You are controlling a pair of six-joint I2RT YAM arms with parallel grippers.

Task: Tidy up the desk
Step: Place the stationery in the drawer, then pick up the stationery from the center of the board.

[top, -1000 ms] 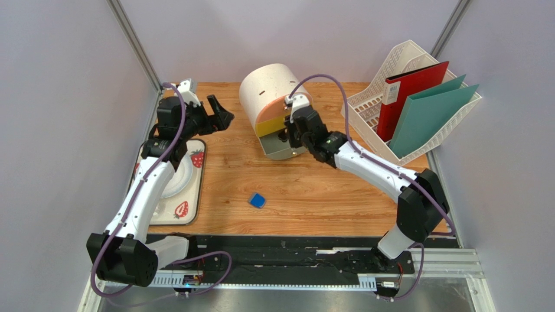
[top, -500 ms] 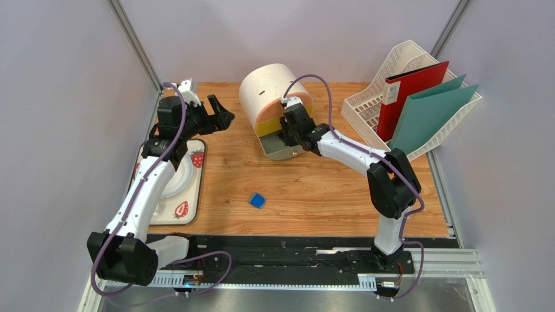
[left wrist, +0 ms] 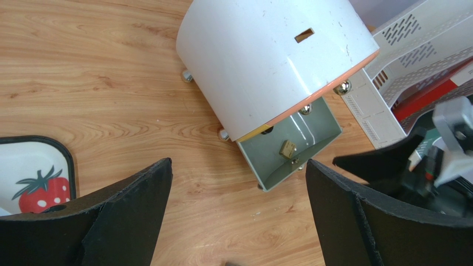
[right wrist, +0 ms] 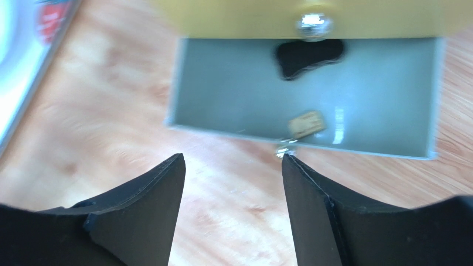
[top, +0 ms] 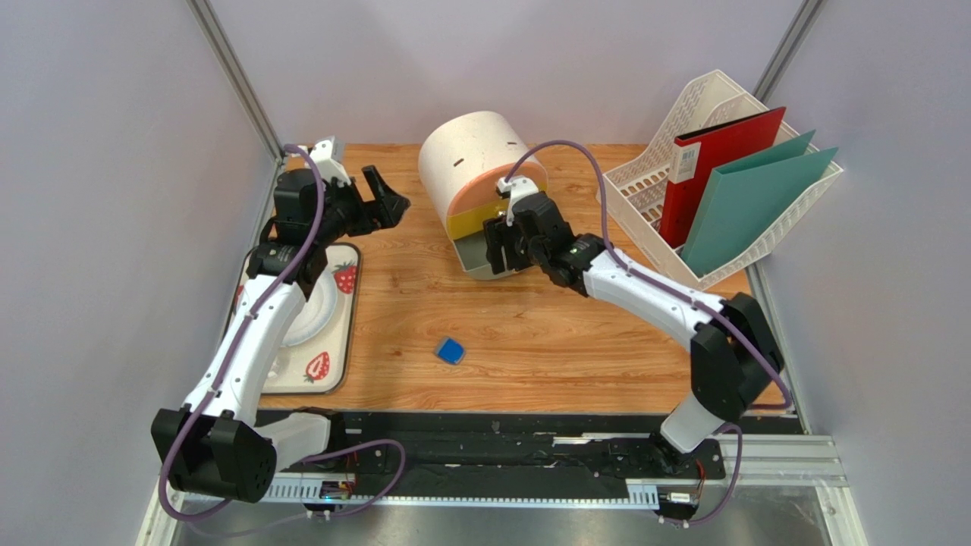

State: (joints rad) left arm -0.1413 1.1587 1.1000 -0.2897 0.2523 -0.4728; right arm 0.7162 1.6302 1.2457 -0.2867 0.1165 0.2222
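On the rigid wood-grain desk point(top: 547, 341), which fills the overhead view's middle, we judge the grey drawer point(right wrist: 361, 100) light, best taken by its small, likely slippery metal knob point(right wrist: 285, 148); right end effector point(right wrist: 232, 166) half open, left end effector point(left wrist: 237, 166) wide, both empty.

Drawer unit point(top: 473, 171) back-centre on desk point(top: 547, 341); file rack point(top: 650, 188) right of it; tray point(top: 337, 330) far left; small pad point(top: 450, 350) front-centre.
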